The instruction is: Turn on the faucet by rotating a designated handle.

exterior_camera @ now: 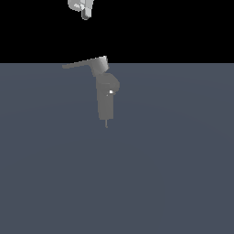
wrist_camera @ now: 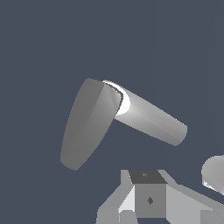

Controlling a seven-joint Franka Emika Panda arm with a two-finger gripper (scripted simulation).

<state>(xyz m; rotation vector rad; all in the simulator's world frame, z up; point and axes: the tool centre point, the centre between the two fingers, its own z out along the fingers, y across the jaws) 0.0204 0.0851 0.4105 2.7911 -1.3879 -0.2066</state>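
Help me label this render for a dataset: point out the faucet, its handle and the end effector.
faucet [exterior_camera: 105,103]: exterior view, on the upright column.
handle [exterior_camera: 80,64]: exterior view, on the middle of the thin lever bar.
end effector [exterior_camera: 85,13]: exterior view, on the pale part visible at the top edge, above the handle.

Pretty clearly a bare simulator scene, not any real room: no walls, no furniture, just a flat slate-blue floor [exterior_camera: 173,183] running to a straight horizon with pure black above it. The only props are a plain matte grey faucet [exterior_camera: 105,98] standing by itself in the open with its flat handle [exterior_camera: 80,64] sticking out toward the exterior view's left, plus a bit of glossy white robot arm [exterior_camera: 82,7] poking in at the top edge. Everything is untextured and flat-shaded, and the wrist view has the same blue-grey backdrop, so it reads as a stripped-down virtual test setup.
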